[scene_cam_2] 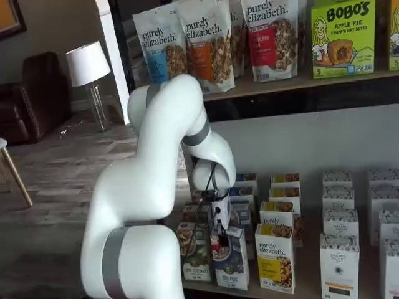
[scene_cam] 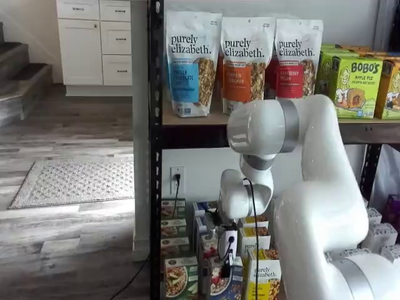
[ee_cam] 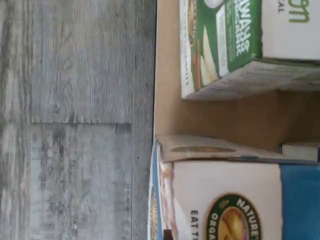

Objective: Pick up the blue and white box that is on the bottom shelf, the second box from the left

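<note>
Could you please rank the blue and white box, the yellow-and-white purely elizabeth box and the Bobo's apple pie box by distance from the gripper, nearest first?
Judged in a shelf view:
1. The blue and white box, directly under the gripper, whose fingers are at its top.
2. The yellow-and-white purely elizabeth box, one row over on the same bottom shelf.
3. The Bobo's apple pie box, up on the shelf above.

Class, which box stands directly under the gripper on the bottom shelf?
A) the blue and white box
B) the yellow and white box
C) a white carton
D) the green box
A: in both shelf views the gripper sits at the top of the blue and white box.
</note>
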